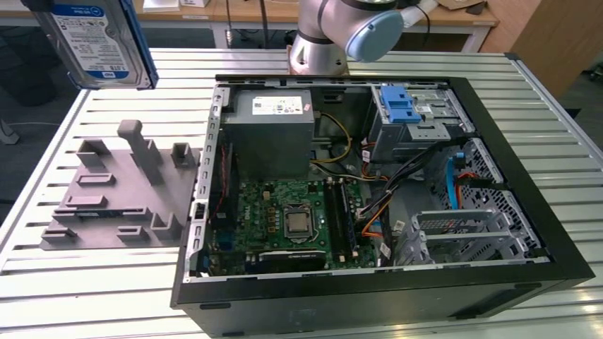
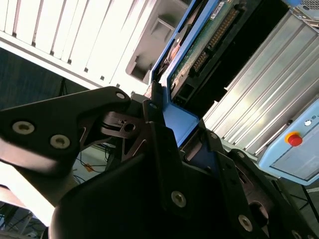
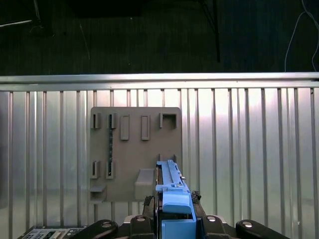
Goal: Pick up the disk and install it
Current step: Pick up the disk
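Note:
The disk [image 1: 94, 42], silver with a white-and-blue label and a blue carrier frame, hangs upright in the air at the exterior view's upper left, above the grey fixture [image 1: 123, 191]. In the second wrist view my gripper [image 2: 182, 132] is shut on the disk [image 2: 199, 50], its black fingers [image 2: 154, 124] pressing on the blue bracket, with the green circuit side showing. In the first wrist view the disk [image 3: 172, 189] stands edge-on in the gripper [image 3: 174, 221], over the fixture [image 3: 134, 149].
An open computer case [image 1: 527, 275] lies on the slatted metal table [image 1: 94, 296]. Inside it are a grey power supply [image 1: 273, 134], a motherboard [image 1: 292, 219], a blue-latched drive cage [image 1: 410, 113] and a lower silver cage [image 1: 471, 233]. The arm's base [image 1: 349, 28] stands behind the case.

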Motion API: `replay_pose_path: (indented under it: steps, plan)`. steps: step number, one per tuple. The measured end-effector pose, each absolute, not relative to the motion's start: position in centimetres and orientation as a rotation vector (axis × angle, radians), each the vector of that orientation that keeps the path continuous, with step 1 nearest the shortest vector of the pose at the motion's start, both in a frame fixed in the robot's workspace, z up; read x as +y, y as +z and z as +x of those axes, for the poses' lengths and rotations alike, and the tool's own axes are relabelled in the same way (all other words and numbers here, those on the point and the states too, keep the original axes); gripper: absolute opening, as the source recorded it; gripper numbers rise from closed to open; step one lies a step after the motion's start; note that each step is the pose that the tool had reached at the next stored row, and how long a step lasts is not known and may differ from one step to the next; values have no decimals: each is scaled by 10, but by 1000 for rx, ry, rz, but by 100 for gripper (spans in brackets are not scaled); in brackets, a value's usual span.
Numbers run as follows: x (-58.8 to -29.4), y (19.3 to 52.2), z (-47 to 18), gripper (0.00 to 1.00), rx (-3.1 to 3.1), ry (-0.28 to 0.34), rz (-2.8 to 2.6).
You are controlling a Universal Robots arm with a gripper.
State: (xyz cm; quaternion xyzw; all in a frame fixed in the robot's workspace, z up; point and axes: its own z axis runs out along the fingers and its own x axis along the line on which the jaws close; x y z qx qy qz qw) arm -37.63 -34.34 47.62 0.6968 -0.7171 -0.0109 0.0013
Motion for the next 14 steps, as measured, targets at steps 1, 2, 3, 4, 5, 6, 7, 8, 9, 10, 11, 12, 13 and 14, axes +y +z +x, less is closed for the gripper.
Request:
replay_pose_path:
  steps: [1,2,3,4,5,6,7,8,9,10,11,12,13,14]
  plan:
    - [-343,476,-376,37,-2251,-34,2187]
    - [-343,476,-375,37,-2251,-34,2187]
    - [-343,476,-374,37,-2251,-34,2187]
    - [-343,476,-373,37,-2251,-34,2187]
    - [-343,476,-373,37,-2251,-34,2187]
    - [-343,476,-372,37,-2251,-34,2187]
    - [-343,476,-372,37,-2251,-34,2187]
    - [-343,476,-371,37,-2251,-34,2187]
    - [-343,476,-370,37,-2251,-34,2187]
    - [-343,476,-370,37,-2251,-34,2187]
    - [-343,476,-369,37,-2251,-34,2187]
    - [-343,476,-369,37,-2251,-34,2187]
    - [-343,476,-368,37,-2251,-34,2187]
    - [-343,476,-367,37,-2251,-34,2187]
